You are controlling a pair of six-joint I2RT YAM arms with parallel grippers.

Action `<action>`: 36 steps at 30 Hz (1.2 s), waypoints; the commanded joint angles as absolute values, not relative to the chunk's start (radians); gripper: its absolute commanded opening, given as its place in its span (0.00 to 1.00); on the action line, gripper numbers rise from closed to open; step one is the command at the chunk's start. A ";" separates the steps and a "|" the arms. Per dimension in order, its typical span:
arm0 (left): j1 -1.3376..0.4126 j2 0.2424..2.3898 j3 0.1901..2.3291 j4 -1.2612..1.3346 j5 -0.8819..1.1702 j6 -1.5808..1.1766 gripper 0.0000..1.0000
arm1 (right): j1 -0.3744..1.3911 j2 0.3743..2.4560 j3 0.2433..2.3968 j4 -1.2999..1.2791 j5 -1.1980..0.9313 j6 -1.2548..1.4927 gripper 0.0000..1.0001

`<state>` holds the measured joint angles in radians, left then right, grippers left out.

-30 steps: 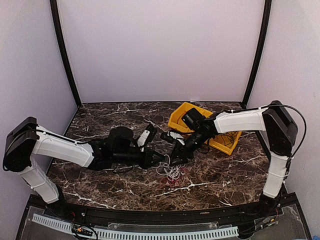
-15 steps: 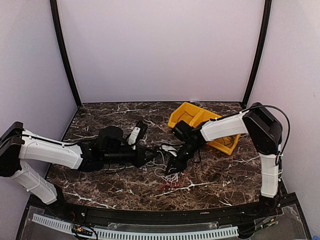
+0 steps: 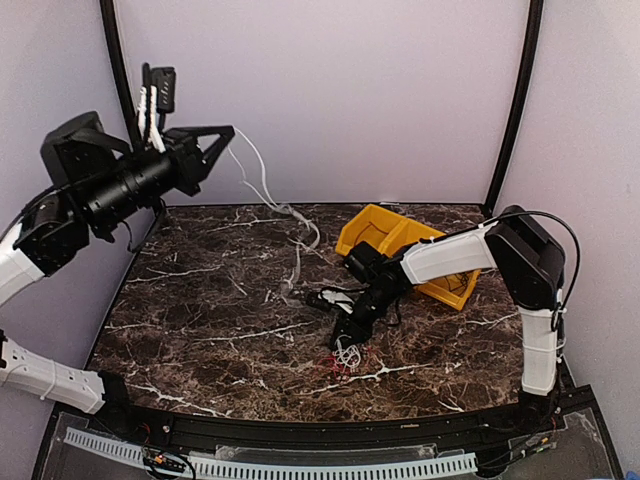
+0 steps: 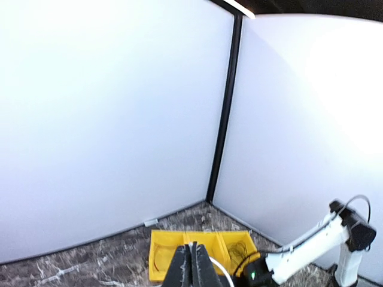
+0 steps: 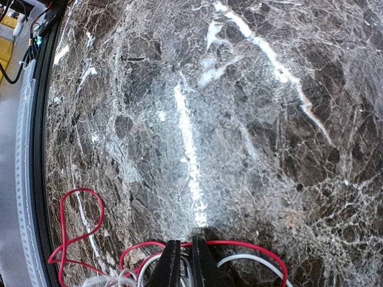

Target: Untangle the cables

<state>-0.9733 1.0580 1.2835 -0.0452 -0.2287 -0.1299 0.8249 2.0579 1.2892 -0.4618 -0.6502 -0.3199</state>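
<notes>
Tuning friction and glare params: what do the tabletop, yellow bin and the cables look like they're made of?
Tabletop: polished dark-brown marble or a marble-look laminate; white veining, glare streak in the right wrist view. Yellow bin: moulded plastic, uniform colour, slight sheen. White cable and red cable: thin, smooth, probably plastic-insulated wire; they bend in loose loops.

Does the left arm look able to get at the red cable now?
Probably not: the left gripper is raised high, shut on the white cable, while the red cable lies on the table at the right gripper.
</notes>
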 commanded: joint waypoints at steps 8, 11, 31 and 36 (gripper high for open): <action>-0.973 0.988 1.355 -0.168 -0.390 -0.021 0.00 | 0.830 2.119 1.276 -0.546 -0.563 -0.330 0.09; -0.973 0.975 1.269 -0.132 -0.386 -0.065 0.00 | 0.829 2.105 1.278 -0.555 -0.566 -0.342 0.11; -0.933 1.125 0.765 0.115 -0.292 -0.318 0.00 | 0.732 1.641 1.217 -0.585 -0.499 -0.475 0.46; -0.928 1.180 0.755 0.173 -0.233 -0.340 0.00 | 0.737 1.588 1.285 -0.574 -0.500 -0.482 0.47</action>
